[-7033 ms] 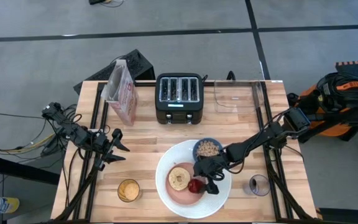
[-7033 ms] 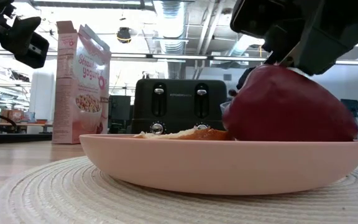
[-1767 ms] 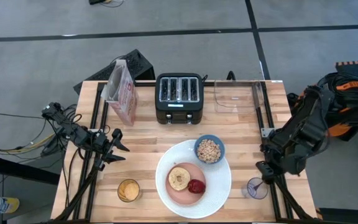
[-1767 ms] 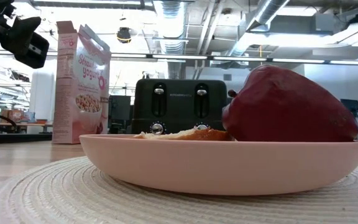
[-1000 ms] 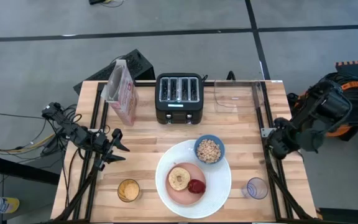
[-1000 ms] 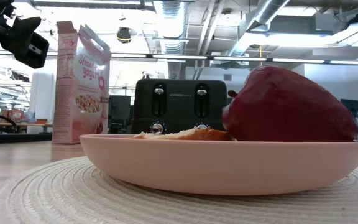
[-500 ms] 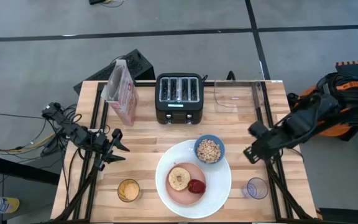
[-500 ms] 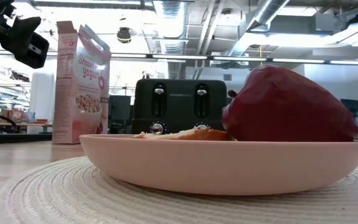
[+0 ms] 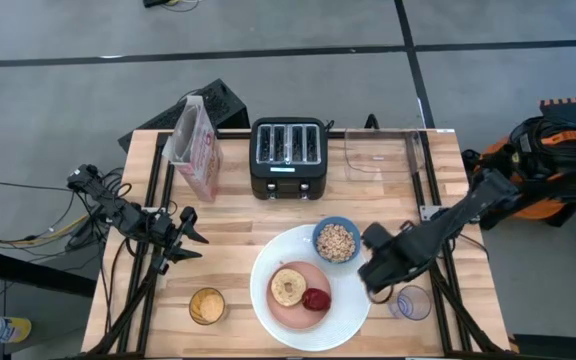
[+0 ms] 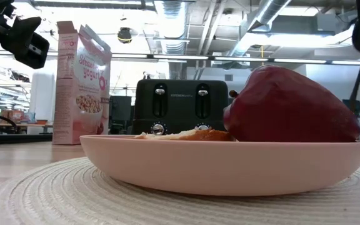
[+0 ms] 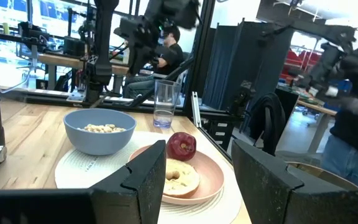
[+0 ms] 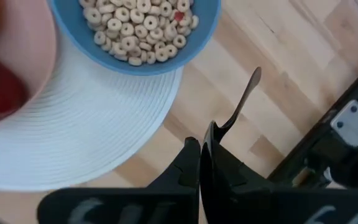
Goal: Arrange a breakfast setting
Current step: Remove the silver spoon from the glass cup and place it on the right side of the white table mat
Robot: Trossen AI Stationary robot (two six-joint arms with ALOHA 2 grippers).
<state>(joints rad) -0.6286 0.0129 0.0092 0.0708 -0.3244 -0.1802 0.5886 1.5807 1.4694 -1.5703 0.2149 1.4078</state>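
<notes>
A large white plate [image 9: 356,298] lies near the table's front, with a pink plate [image 9: 286,310] on it. A toasted bagel half [image 9: 288,287] and a red fruit [image 9: 316,299] lie on the pink plate. A blue bowl [image 9: 336,240] of cereal sits on the white plate's far right rim. My right gripper [image 9: 373,275] hovers just right of the white plate, shut on a dark spoon [image 12: 246,96]. My left gripper [image 9: 183,240] waits open over the table's left side. My right gripper pinches one end of the spoon [image 12: 214,127] between its two shut fingers; the fingers hide which end. The fingers come from above, pointing down. The thin spoon [image 10: 358,75] hangs below them, its free end [image 12: 255,74] over bare wood, clear of the table.
A black toaster [image 9: 288,158] and a cereal box [image 9: 196,148] stand at the back. A clear container [image 9: 383,155] is at the back right. A glass of orange juice [image 9: 207,306] stands front left and a clear glass [image 9: 413,302] front right, close to my right gripper.
My right gripper, open over the pink plate earlier, has moved to the right and shut on the spoon. It now hangs beside the white plate's right rim. The plates, bowl and food have not moved.
</notes>
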